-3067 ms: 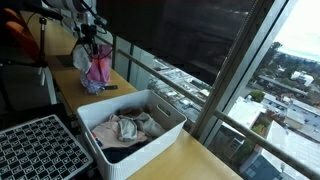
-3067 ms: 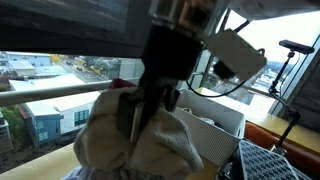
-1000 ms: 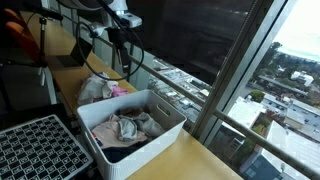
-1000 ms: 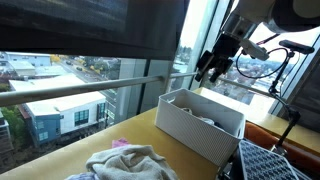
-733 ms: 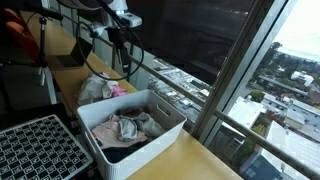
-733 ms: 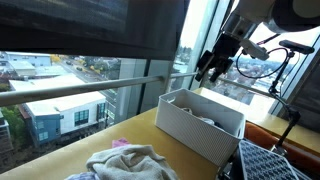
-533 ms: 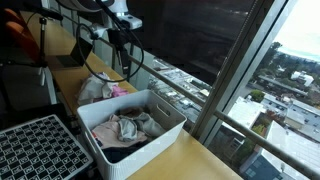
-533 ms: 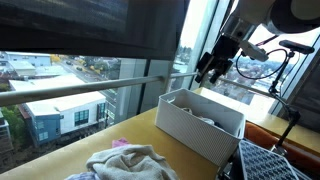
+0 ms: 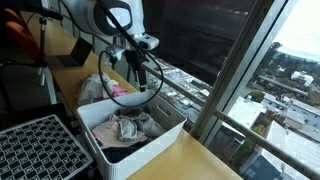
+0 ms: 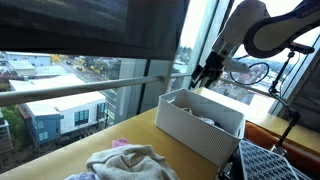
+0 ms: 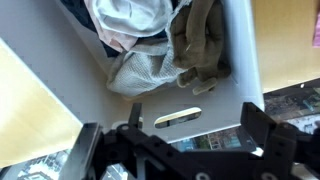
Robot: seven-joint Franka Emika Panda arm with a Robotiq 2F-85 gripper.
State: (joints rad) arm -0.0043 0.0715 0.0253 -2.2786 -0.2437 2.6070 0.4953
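My gripper [image 9: 134, 68] hangs open and empty just above the far end of a white plastic bin [image 9: 150, 140], seen in both exterior views. From the opposite side the gripper [image 10: 205, 72] shows over the bin's back rim [image 10: 190, 125]. In the wrist view the gripper [image 11: 195, 128] straddles the bin's end wall with its handle slot [image 11: 178, 119], one dark fingertip [image 11: 255, 120] on each side. Inside the bin lie crumpled clothes: a white piece [image 11: 130, 20], an olive piece [image 11: 200, 40] and a grey mesh piece [image 11: 140, 72].
A loose pile of clothes [image 9: 100, 88] lies on the wooden table beyond the bin, also visible as a heap [image 10: 125, 163] in an exterior view. A black grid tray [image 9: 40, 150] sits beside the bin. Window glass and a rail [image 10: 90, 90] border the table.
The arm has swung away from the clothes pile, toward the bin. The gripper now hangs over the bin's far end, open and empty.
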